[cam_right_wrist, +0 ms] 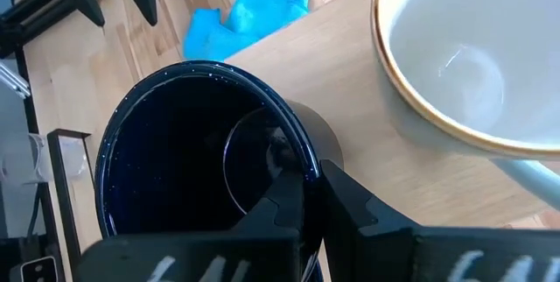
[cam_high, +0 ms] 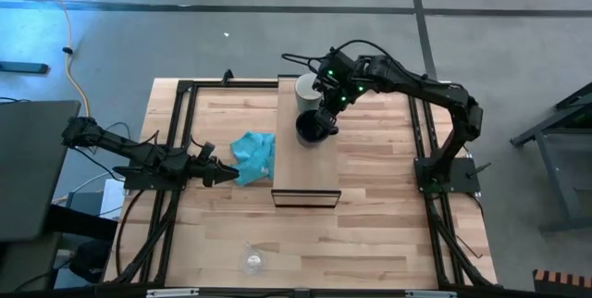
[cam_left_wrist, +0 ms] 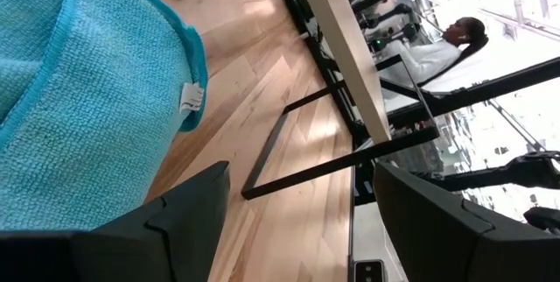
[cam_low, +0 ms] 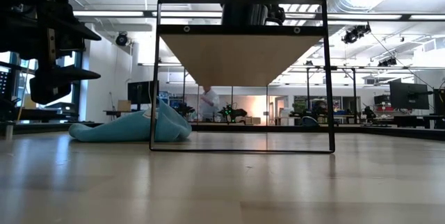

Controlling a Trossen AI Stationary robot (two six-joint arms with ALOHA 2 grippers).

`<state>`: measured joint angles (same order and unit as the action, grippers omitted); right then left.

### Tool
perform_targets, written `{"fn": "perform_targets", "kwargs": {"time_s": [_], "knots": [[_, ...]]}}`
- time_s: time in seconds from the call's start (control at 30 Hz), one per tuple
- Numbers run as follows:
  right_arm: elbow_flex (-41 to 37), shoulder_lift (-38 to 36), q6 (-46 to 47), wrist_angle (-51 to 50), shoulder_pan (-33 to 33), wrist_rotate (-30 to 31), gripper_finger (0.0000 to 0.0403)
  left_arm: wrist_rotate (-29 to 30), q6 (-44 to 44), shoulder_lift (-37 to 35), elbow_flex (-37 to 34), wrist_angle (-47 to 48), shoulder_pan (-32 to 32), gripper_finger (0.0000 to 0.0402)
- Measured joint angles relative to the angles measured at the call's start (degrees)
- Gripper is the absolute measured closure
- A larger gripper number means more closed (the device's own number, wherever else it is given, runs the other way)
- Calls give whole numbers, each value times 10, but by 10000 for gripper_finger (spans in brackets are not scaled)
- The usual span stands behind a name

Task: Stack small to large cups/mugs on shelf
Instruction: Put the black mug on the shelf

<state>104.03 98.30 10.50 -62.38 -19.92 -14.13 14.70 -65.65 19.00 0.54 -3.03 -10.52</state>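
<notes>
Beyond the slatted wooden table [cam_high: 370, 205] I could see a big bright workshop in the low view, with a person in a white top far off at the back. On the table stood the shelf [cam_high: 305, 164], a light plank on a thin dark frame, running from the far edge toward the middle.

My right gripper [cam_right_wrist: 313, 186] was at the far end of the shelf, closed on the rim of the black mug [cam_high: 314, 128]: one finger inside the mug, one outside, pinching the wall. The mug sat over the shelf top; I could not tell whether it was resting on it or just off it. Immediately beyond it, at the far end of the shelf, stood the white mug [cam_high: 307, 88], upright, its gold-edged rim showing in the right wrist view.

The clear glass cup [cam_high: 252, 260] was on the table itself, well apart from the shelf, near the front edge and left of centre.

My left gripper [cam_high: 225, 174] hung low at the left of the shelf with its fingers spread and nothing between them, tips right beside the crumpled teal cloth [cam_high: 254, 155], which lay against the shelf's left side.
</notes>
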Motion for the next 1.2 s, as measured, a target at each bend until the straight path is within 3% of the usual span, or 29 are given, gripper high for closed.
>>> {"fn": "perform_targets", "kwargs": {"time_s": [1.2], "knots": [[0, 38, 0, 3, -4, -11, 403, 0, 8, 0, 0, 0, 0, 131]]}}
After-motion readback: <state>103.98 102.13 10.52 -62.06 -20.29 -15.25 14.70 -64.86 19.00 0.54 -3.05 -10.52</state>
